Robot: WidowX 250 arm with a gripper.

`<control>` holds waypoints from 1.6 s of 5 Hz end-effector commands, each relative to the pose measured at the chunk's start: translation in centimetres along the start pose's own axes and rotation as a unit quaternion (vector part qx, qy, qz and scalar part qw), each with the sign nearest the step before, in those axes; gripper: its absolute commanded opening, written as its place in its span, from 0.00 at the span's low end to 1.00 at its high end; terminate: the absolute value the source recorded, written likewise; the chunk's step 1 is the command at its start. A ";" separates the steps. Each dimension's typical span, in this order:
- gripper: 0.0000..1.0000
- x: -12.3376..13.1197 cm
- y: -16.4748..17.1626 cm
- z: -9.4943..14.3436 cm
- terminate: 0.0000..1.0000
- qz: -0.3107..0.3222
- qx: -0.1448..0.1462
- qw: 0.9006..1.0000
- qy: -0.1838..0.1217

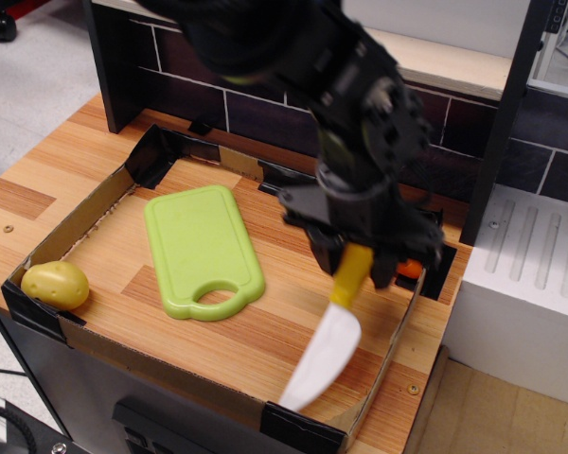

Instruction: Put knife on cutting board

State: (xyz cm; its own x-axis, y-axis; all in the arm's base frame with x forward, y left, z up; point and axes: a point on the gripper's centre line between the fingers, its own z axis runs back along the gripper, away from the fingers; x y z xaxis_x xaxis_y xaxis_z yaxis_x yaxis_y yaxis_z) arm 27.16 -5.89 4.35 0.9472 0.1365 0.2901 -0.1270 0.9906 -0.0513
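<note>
My gripper [355, 260] is shut on the yellow handle of the knife [329, 336] and holds it lifted above the wooden tray floor, at the right side. The white blade hangs down and toward the front edge, slightly blurred. The light-green cutting board [201, 249] lies flat on the tray floor to the left of the gripper, its oval handle cut-out toward the front. The knife is apart from the board, to its right.
A yellow toy potato [55, 284] sits in the tray's front left corner. Something orange [409, 270] shows just behind the gripper at the right. Low cardboard walls [95, 203] ring the tray. A dark brick backsplash [208, 80] stands behind; a white block [530, 274] stands at right.
</note>
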 end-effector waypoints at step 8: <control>1.00 4.1 14.3 -0.8 0.00 0.215 0.104 0.968 0.079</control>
State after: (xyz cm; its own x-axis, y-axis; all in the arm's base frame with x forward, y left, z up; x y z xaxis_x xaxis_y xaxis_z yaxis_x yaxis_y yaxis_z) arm 28.91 8.30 2.71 0.8269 0.5549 0.0912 -0.5615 0.8239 0.0773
